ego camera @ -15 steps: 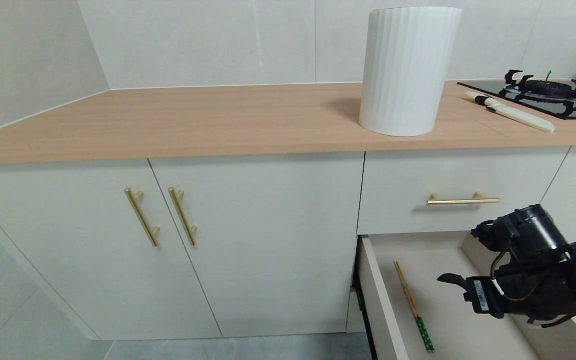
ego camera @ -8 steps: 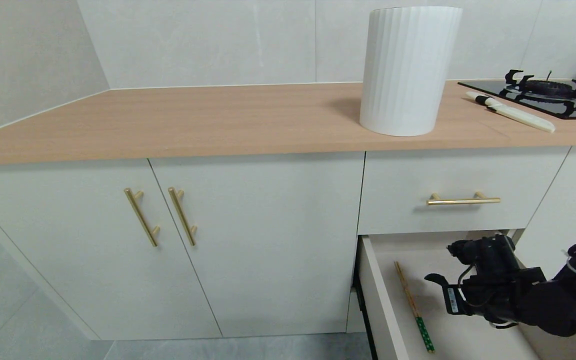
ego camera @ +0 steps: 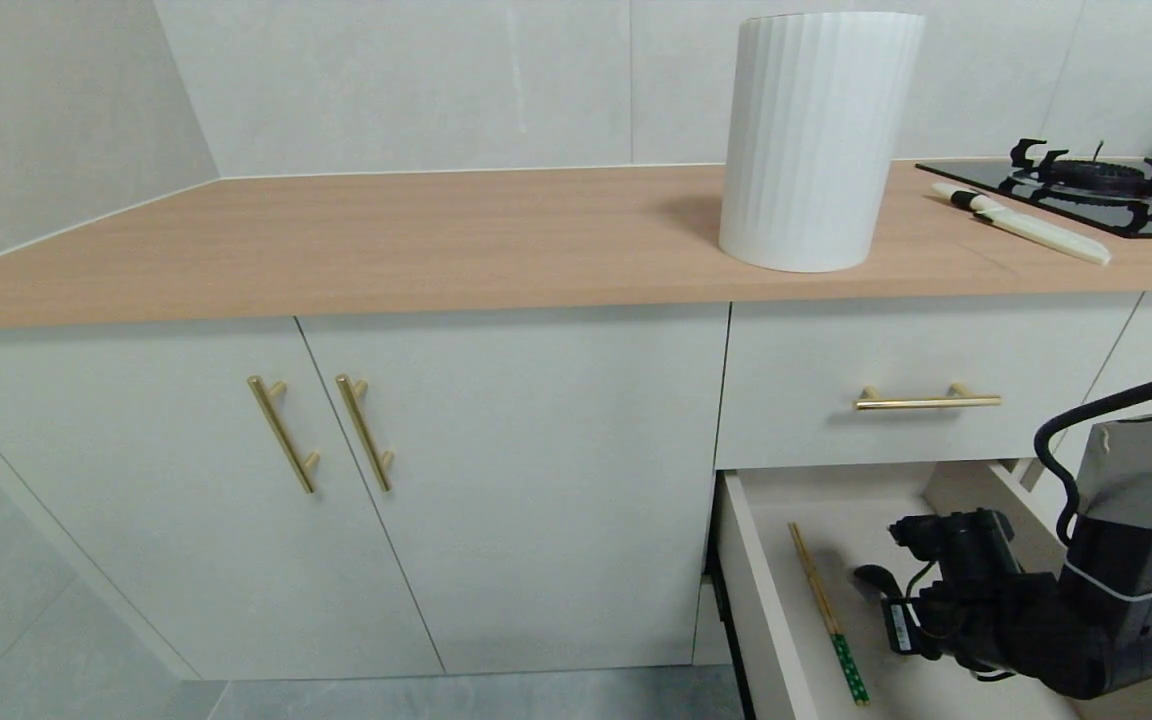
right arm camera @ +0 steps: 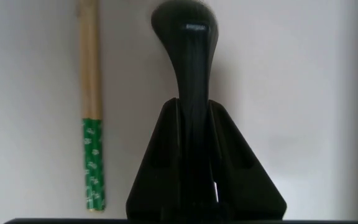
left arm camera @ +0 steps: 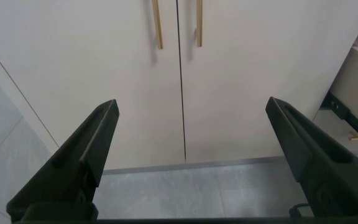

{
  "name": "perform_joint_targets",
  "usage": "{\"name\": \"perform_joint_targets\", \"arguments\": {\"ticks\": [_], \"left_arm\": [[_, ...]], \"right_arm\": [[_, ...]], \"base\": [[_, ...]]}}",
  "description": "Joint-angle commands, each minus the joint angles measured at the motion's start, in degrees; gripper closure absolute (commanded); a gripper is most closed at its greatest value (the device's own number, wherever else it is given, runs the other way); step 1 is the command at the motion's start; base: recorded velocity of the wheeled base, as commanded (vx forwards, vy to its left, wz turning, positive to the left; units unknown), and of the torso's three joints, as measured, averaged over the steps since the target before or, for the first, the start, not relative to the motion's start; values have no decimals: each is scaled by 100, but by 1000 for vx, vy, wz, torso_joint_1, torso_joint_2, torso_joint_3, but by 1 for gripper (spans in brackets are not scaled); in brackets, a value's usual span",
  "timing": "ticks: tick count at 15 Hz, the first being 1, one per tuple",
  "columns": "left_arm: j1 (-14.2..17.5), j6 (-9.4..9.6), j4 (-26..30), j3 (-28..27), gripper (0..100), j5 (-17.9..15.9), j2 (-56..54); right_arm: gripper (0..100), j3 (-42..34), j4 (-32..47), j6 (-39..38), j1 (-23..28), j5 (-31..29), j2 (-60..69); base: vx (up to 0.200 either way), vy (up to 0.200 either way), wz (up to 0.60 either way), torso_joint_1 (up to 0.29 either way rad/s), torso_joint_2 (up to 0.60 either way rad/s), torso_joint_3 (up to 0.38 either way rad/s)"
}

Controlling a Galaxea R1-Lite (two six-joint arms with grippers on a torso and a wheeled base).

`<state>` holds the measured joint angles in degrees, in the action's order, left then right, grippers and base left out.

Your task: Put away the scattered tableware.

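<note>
Mid-placement, the right gripper (right arm camera: 194, 134), jaws clamped on a black round-ended utensil (right arm camera: 182, 28), hangs in the open pale drawer (ego camera: 748, 560) beside green-tipped wooden chopsticks (ego camera: 826, 618); release seems next; left gripper (left arm camera: 191, 109) gapes wide

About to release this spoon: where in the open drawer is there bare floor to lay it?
Bare drawer floor runs from the chopsticks across to the right wall, including behind the right pincer, which grips the black spoon. It is crowded only along the left wall, where the chopsticks lie.
</note>
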<state>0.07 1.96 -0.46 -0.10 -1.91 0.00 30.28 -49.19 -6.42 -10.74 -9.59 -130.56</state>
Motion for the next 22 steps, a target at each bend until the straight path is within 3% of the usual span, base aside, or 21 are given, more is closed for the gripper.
{"name": "perform_joint_targets", "arguments": {"ticks": [1,7,8,16,21,22], "left_arm": [[1,6,-6,1,0,-2,0],[1,6,-6,1,0,-2,0],[1,-3,-6,1,0,-2,0],[1,6,-6,1,0,-2,0],[1,6,2,1,0,-2,0],[1,-3,-6,1,0,-2,0]], "right_arm": [[100,13,-64,1,2,1,-154],[100,-13,-249,1,2,1,-189],[0,-5,-249,1,2,1,-189],[0,-110,-249,-17,2,10,215],[0,-717,-170,1,-7,19,2166],[0,-901,173,10,2,10,3019]], "base": [[0,0,0,0,0,0],[0,0,0,0,0,0],[0,0,0,0,0,0],[0,0,0,0,0,0],[0,0,0,0,0,0],[0,0,0,0,0,0]]}}
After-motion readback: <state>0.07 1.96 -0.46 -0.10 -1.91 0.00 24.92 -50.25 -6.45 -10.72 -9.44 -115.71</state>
